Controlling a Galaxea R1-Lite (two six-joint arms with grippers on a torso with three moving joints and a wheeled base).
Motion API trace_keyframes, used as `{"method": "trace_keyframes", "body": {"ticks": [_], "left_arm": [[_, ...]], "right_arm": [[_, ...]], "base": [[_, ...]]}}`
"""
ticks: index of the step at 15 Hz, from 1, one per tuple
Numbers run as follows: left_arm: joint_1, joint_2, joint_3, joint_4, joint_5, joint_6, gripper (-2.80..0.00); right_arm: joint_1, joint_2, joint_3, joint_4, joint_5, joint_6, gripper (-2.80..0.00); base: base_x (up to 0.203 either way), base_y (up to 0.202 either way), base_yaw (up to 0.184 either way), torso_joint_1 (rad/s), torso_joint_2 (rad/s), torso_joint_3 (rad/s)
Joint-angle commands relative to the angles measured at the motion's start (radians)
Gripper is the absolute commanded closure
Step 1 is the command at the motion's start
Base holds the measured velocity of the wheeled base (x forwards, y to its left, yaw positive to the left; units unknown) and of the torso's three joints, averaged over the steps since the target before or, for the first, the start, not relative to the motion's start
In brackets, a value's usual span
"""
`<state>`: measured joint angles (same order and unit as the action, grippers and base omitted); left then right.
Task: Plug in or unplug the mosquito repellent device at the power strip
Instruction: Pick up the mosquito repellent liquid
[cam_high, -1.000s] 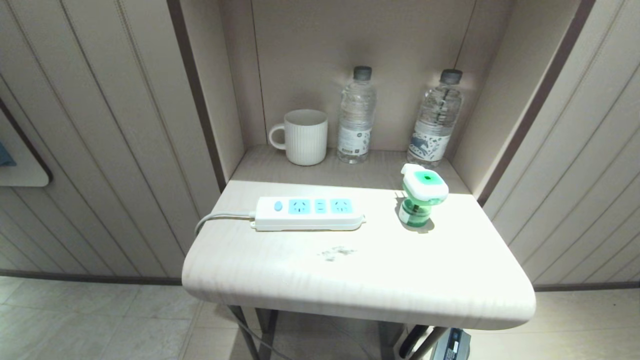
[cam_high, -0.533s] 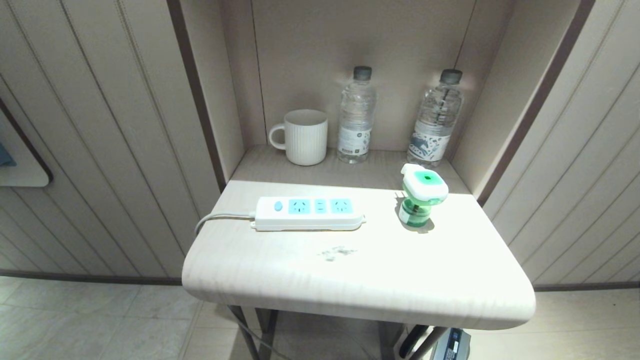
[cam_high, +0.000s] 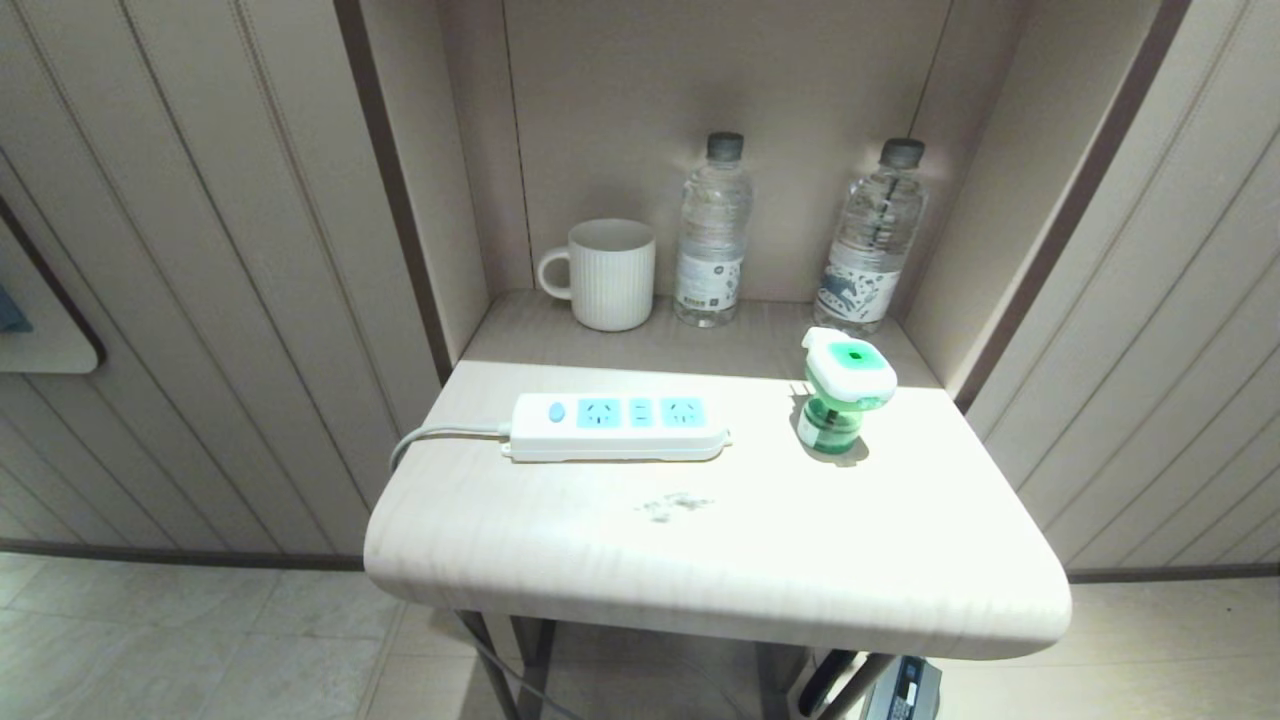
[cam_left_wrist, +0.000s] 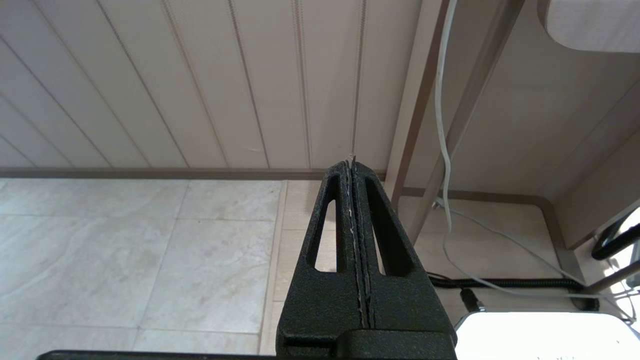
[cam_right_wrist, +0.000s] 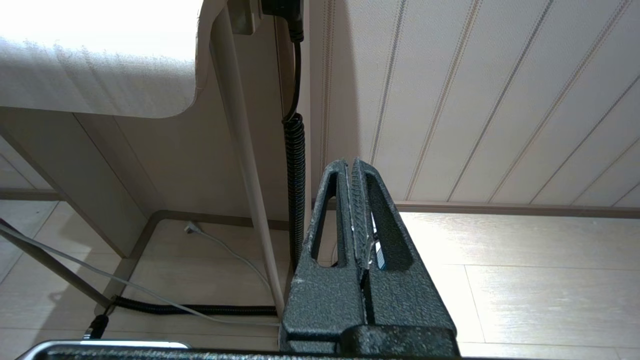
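Power strip (cam_high: 617, 427): long white plastic bar with three pale-blue socket faces, lying flat on the pale wood-grain table (cam_high: 720, 560). Mosquito repellent device (cam_high: 843, 390) stands unplugged to its right, well apart; square white-green head, translucent green bottle. Behind: ribbed white mug (cam_high: 605, 273) and two clear bottles (cam_high: 712, 232), label print unreadable. Left gripper (cam_left_wrist: 352, 167) and right gripper (cam_right_wrist: 353, 170), textured black, hang below table level, jaws pressed together, empty.

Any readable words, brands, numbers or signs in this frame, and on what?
None can be read.
Left water bottle: label print too small.
Right water bottle: blue-patterned label, text illegible.
Power strip, mosquito repellent device, mug: no lettering visible.
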<state>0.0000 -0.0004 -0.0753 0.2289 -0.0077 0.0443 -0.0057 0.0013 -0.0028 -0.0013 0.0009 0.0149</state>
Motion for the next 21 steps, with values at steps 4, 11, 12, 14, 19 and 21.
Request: {"method": "trace_keyframes", "body": {"ticks": [4,11,12,14,19,21], "left_arm": [[0.0,0.0,0.0,0.001,0.0,0.0,0.0],[0.0,0.0,0.0,0.001,0.0,0.0,0.0],[0.0,0.0,0.0,0.001,0.0,0.0,0.0],[0.0,0.0,0.0,0.001,0.0,0.001,0.0],[0.0,0.0,0.0,0.001,0.0,0.0,0.0],[0.0,0.0,0.0,0.001,0.0,0.0,0.0]], "right_arm": [[0.001,0.002,0.0,0.001,0.001,0.004,0.0],[0.0,0.003,0.001,-0.002,0.001,0.008,0.0],[0.0,0.003,0.001,-0.002,0.001,0.008,0.0],[0.0,0.003,0.0,0.0,0.001,-0.001,0.0],[0.0,0.003,0.0,0.0,0.001,-0.001,0.0],[0.0,0.003,0.0,0.0,0.001,-0.001,0.0]], "base": [[0.0,0.0,0.0,0.0,0.0,0.0],[0.0,0.0,0.0,0.0,0.0,0.0],[0.0,0.0,0.0,0.0,0.0,0.0],[0.0,0.0,0.0,0.0,0.0,0.0],[0.0,0.0,0.0,0.0,0.0,0.0],[0.0,0.0,0.0,0.0,0.0,0.0]]}}
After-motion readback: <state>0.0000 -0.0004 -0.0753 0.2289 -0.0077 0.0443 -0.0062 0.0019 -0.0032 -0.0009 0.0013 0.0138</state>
